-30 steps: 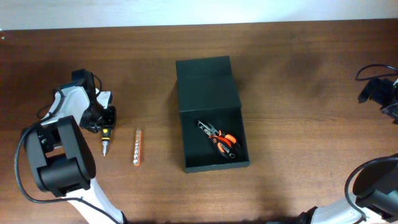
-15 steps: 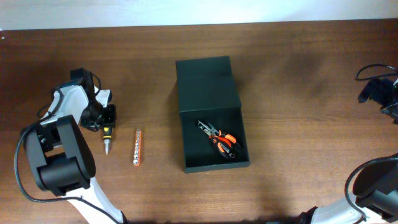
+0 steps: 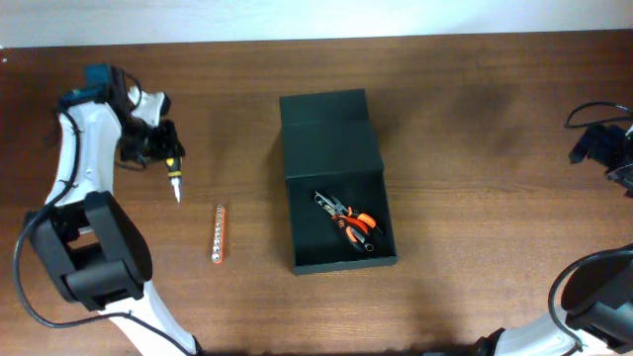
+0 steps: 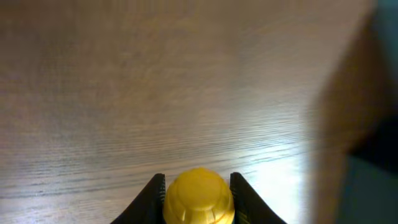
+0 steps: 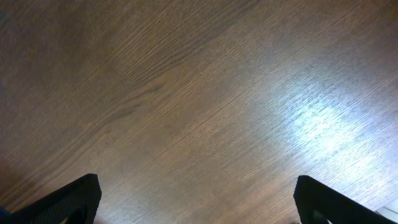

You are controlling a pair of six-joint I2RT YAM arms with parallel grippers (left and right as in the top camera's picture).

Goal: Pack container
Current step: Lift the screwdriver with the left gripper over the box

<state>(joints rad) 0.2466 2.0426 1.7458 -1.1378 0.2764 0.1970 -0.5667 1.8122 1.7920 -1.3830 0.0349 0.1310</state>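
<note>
Overhead, my left end effector (image 3: 156,150) is clamped on the screwdriver (image 3: 175,178), held above the worktop (image 3: 475,247). My right end effector (image 3: 596,148) gapes idle. The container (image 3: 331,133) sits open mid-worktop, pliers (image 3: 348,220) inside. I'd carry high over its left wall, then lower gently beside them.

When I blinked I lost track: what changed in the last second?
The left tool, shut on the screwdriver, carried it toward the table's far edge. The orange bit strip, the pliers in the container and the right tool stayed put.
</note>
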